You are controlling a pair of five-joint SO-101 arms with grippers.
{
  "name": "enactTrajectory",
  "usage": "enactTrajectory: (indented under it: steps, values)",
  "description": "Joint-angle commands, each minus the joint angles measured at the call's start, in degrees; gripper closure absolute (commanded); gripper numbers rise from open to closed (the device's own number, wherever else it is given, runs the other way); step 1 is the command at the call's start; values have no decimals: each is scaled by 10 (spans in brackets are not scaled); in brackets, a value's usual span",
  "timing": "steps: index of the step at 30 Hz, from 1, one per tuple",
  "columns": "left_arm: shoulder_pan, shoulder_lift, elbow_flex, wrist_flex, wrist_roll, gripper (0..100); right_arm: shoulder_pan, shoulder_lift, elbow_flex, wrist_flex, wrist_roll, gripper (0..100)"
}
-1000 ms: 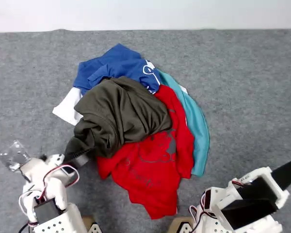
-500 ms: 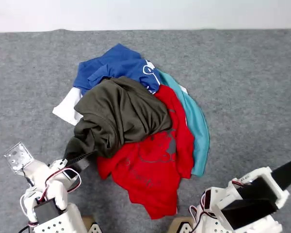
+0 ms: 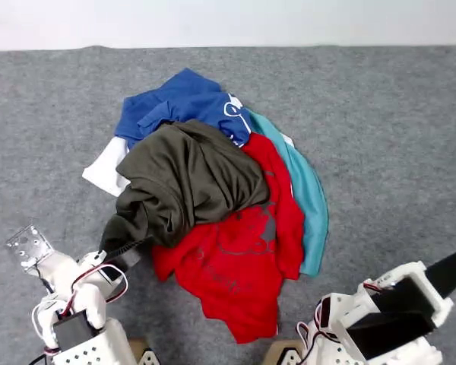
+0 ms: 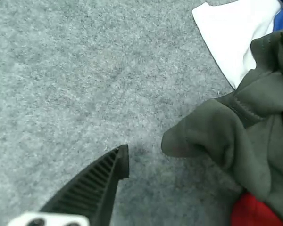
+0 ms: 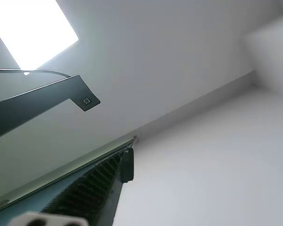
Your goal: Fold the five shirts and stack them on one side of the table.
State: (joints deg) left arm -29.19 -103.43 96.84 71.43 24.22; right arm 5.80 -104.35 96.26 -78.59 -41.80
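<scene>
- the five shirts lay unfolded in one heap [image 3: 213, 205] near the middle of the grey worktop [image 3: 395, 137], with no stack begun on either side.
- an olive shirt [image 3: 190, 179] sat on top, with a blue shirt [image 3: 178, 103] behind it and a white shirt [image 3: 105, 171] poking out beneath on the left arm's side. a red shirt [image 3: 239, 258] spread toward the arms, and a teal shirt [image 3: 308, 198] ran along the right arm's side.
- the olive shirt's long axis ran from a drooping corner [image 4: 198, 141] at the near left up into the heap's middle.
- that corner lay just beside the left gripper [image 4: 118, 162], with a strip of bare worktop between them.
- one black ribbed finger showed there; whether the left fingers were spread or pressed together could not be told.
- the right gripper [image 5: 126, 162] pointed up at the ceiling, its arm raised at the near edge, well apart from the heap; its fingers' state could not be told either.
- the left arm was plainly the nearer, so the next move probably called for a short reach onto that corner.
</scene>
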Motion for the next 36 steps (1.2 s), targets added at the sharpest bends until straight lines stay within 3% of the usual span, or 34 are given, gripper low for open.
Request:
enactTrajectory:
  steps: [1, 8, 11, 20, 30, 36]
  values:
    - [2, -2, -3, 6, 2, 16, 7, 5, 2, -1, -4, 141]
    - [71, -2, -3, 5, -29, 21, 7, 5, 2, -1, -4, 141]
    - [85, -2, -3, 4, -30, 81, 7, 5, 2, -1, -4, 141]
    - [83, -1, -3, -11, -68, 378, 7, 5, 2, -1, -4, 141]
    - [85, 0, -3, -10, -69, 611, 7, 5, 2, -1, -4, 141]
    - [85, -2, -3, -8, -69, 867, 7, 5, 2, -1, -4, 141]
